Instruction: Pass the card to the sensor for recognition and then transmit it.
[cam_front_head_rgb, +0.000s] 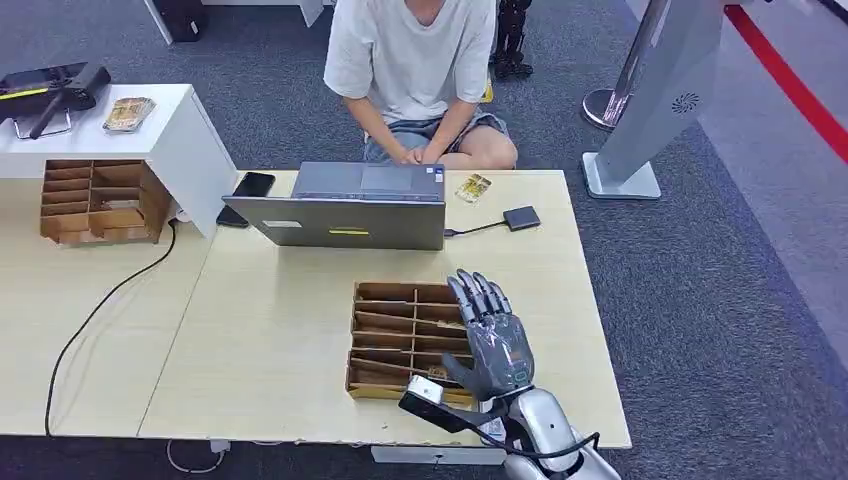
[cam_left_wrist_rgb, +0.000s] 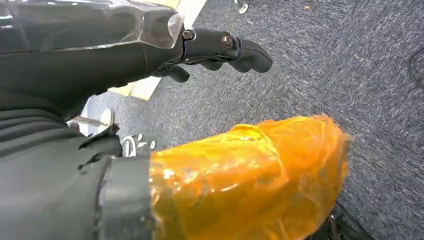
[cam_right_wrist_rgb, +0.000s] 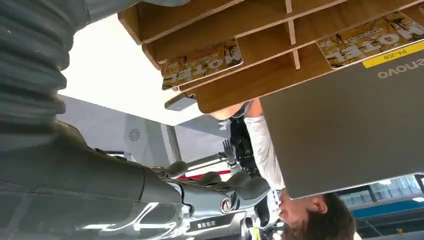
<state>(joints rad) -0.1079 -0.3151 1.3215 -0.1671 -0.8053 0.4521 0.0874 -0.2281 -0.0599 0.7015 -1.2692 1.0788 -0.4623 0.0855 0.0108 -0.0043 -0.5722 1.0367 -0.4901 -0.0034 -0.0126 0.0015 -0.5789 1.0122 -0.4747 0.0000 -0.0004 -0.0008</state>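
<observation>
Right hand (cam_front_head_rgb: 492, 340) hovers flat, fingers apart and empty, over the wooden slotted tray (cam_front_head_rgb: 385, 335); hotel cards (cam_right_wrist_rgb: 202, 63) lie in slots just under its fingers — thin, stiff, slick, light, so you'll likely want to pinch an exposed edge.

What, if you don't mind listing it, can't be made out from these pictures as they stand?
- Near slots of the wooden card rack, head view: covered by the right hand.
- Laptop screen, head view: only its lid's back faces the camera.
- Small card past the laptop, head view: print too small to read.
- Left hand, left wrist view: finger positions partly hidden behind its own cover.
</observation>
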